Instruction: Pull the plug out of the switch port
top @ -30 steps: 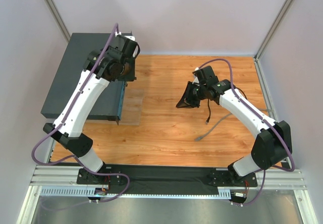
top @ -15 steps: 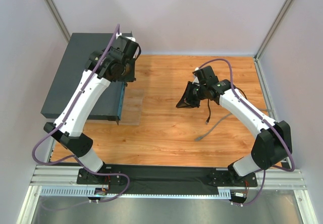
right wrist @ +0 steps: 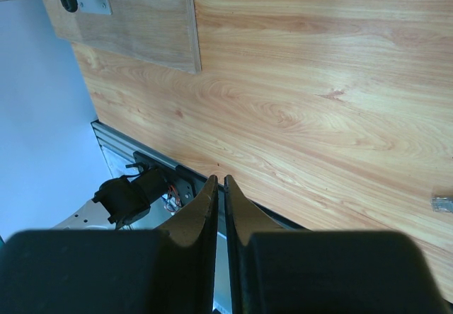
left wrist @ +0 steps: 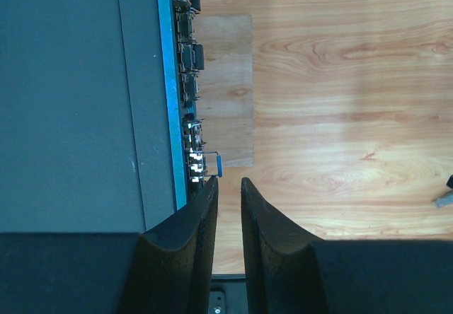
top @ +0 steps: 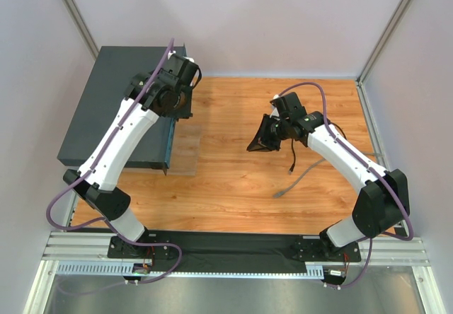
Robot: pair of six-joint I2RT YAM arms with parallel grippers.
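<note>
Wood-grain desk (top: 233, 179) from above: the switch (top: 95, 105) lies at its left, my left arm (top: 124, 134) reaching over its socket face.

Left wrist view: my left end effector (left wrist: 228, 183) stands slightly parted and empty, just beside a blue tab (left wrist: 213, 164) jutting from a socket, likely the plug. I am lining up; next, close on it and draw straight out.

Right wrist view: my right end effector (right wrist: 221, 179) is closed on nothing.

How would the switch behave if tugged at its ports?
Probably heavy: the switch is a wide, flat, metal-looking box. Unlikely to tip, since it sits on a stand with a board base. The stand might slide a little on that smooth wood.
</note>
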